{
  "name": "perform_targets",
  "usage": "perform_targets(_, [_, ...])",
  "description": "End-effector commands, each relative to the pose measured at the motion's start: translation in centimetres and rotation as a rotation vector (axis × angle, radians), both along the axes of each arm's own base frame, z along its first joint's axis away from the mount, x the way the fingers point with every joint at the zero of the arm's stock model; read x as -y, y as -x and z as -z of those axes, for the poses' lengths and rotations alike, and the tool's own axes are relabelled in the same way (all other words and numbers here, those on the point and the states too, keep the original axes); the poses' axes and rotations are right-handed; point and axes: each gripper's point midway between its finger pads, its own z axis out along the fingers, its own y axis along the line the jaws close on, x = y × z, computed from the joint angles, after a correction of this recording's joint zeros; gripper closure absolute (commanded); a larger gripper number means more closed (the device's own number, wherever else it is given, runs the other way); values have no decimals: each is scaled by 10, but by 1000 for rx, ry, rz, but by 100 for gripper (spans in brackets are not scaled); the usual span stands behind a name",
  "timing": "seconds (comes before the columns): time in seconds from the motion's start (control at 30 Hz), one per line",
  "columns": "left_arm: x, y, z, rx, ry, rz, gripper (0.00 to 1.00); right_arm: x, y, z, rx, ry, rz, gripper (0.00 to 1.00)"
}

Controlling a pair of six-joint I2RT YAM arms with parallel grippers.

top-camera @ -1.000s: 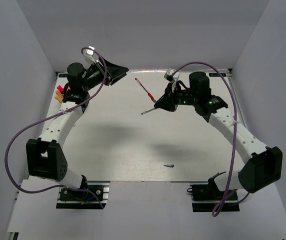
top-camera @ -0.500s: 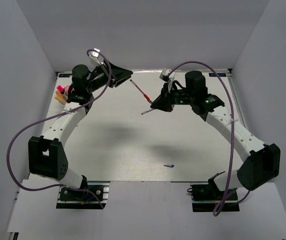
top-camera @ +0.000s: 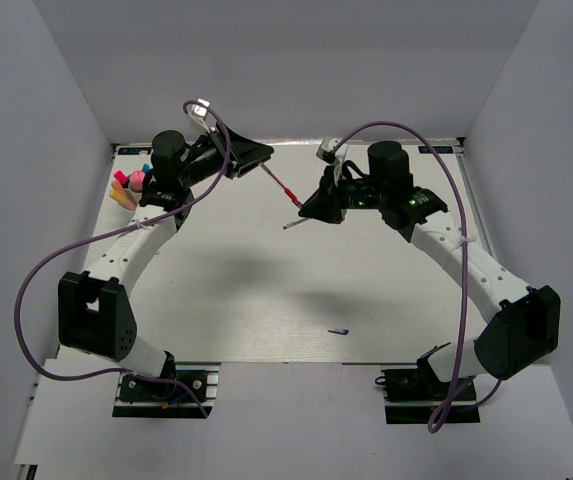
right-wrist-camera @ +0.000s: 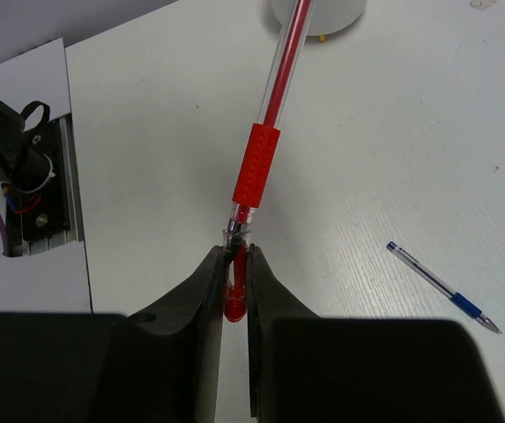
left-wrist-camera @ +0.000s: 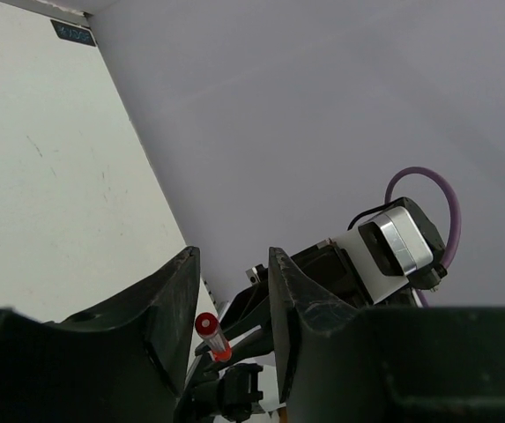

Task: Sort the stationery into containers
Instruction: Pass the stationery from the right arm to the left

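The right gripper was found clenched on the red pen, its two fingers pinched against the writing end just below the red rubber grip. The pen was held clear of the table. In the overhead view its barrel ran from that grasp up and to the left, toward the left gripper. In the left wrist view the left gripper's fingers stood apart, released, with the pen's red-capped far end showing low in the gap between them. No contact between either finger and the pen was visible, and whether the cap lay inside the jaws or just short of them could not be told. Both grippers were over the far part of the table, near its middle, facing one another. The white bowl appeared at the top edge of the right wrist view. Overhead it sat at the far left of the table, largely hidden behind the left arm, with pink, orange and mint markers showing there. A blue pen lay flat on the table near its middle, well apart from the bowl and below the right gripper
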Motion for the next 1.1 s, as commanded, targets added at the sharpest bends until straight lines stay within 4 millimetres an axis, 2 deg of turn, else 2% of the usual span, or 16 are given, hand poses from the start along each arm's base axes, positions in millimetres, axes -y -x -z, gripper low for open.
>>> perform_targets(0.0, [1, 3, -1, 2, -1, -1, 53, -6, -3, -23, 71, -34, -21, 100])
perform_targets(0.27, [3, 10, -1, -2, 2, 8, 59, -4, -8, -16, 22, -34, 23, 100])
perform_targets(0.47, [3, 11, 0, -1, 0, 5, 62, -8, -7, -21, 14, -55, 16, 100])
perform_targets(0.57, [3, 9, 1, -2, 2, 2, 67, -9, -8, -22, 7, -61, 17, 100])
perform_targets(0.67, [3, 8, -2, 8, 4, 3, 78, -9, -6, -21, 3, -60, 13, 100])
perform_targets(0.7, [3, 8, -3, 11, 5, 2, 89, -8, -6, -21, 3, -60, 15, 100])
perform_targets(0.77, [3, 7, -4, 15, 5, -1, 98, -8, -5, -19, -6, -61, 15, 100])
perform_targets(0.93, [3, 7, -10, 46, 6, 1, 100, -12, -8, -23, -5, -78, 18, 100])
perform_targets(1.07, [12, 12, -15, 106, -26, 30, 100, -16, -13, -28, -37, -97, 35, 100])
